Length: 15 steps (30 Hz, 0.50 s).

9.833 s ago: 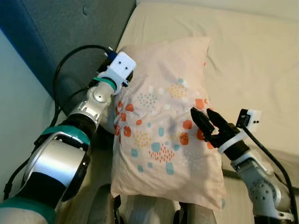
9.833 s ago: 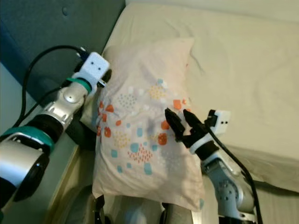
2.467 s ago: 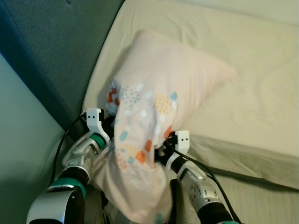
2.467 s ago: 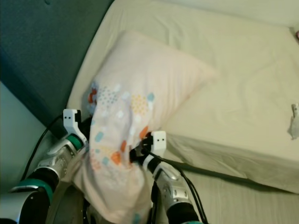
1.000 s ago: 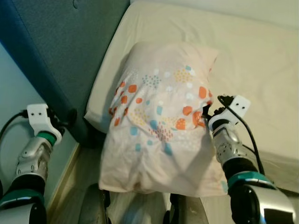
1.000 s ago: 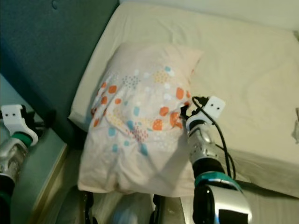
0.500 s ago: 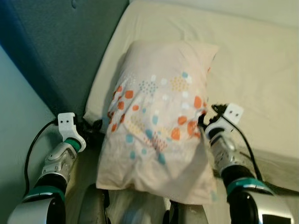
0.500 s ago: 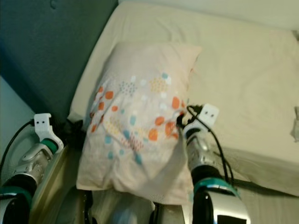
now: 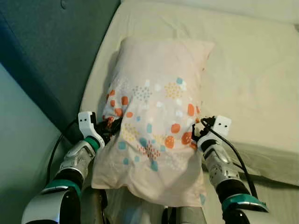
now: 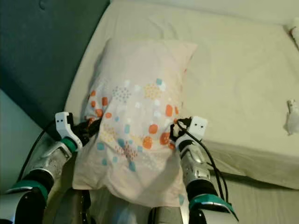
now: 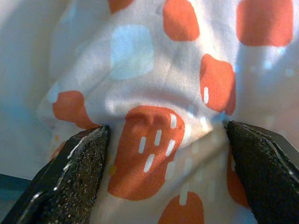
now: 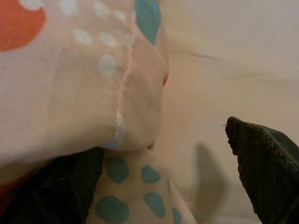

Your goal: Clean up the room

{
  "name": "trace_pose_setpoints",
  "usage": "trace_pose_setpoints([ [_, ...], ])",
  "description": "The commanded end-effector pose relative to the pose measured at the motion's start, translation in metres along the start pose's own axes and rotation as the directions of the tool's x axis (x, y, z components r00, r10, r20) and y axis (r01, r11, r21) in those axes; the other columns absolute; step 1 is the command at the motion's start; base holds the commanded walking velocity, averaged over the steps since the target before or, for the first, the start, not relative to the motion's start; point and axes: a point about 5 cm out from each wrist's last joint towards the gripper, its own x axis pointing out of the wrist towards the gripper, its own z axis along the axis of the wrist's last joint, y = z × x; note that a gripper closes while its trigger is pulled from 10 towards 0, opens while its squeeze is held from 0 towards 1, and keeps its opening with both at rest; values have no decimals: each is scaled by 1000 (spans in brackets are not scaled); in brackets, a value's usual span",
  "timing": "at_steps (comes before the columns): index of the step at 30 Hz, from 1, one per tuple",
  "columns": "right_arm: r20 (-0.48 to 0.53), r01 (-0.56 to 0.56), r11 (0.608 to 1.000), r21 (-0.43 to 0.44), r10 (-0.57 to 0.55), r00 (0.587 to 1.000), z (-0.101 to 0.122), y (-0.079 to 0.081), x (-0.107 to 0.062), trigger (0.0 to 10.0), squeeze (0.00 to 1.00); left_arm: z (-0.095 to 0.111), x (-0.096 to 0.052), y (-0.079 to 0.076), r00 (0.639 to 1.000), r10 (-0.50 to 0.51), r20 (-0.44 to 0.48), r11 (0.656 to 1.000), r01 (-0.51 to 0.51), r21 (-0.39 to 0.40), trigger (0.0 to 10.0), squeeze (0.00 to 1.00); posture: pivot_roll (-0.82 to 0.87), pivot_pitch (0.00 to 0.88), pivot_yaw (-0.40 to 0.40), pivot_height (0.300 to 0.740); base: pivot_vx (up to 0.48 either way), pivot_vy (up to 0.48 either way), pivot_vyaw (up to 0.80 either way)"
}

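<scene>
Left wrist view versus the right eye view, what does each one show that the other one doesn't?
The left wrist view alone gives a close look at the left pincer, whose black fingers straddle a bunched fold of the pillow. The right eye view alone takes in the bed, the blue headboard and the right pincer at the pillow's opposite side. Both share the patterned pillow.
</scene>
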Motion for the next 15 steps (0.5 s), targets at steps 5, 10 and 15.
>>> trace_pose_setpoints([
  [5,-49,-64,998,16,64,997,-11,9,-5,10000,0,-22,-8,4,997,32,-66,996,-37,-77,10000,1000,-38,318,1,582,0,0,0],
  [10,-65,-123,992,32,124,990,-16,19,-8,10000,0,-22,-4,-3,999,-45,-28,974,38,-225,10000,847,-39,317,-9,582,0,0,0],
  [15,-69,-135,990,33,137,988,-17,24,-9,10000,0,-31,-6,-9,988,-116,-100,984,100,-148,8314,749,-38,321,-15,582,0,0,0],
])
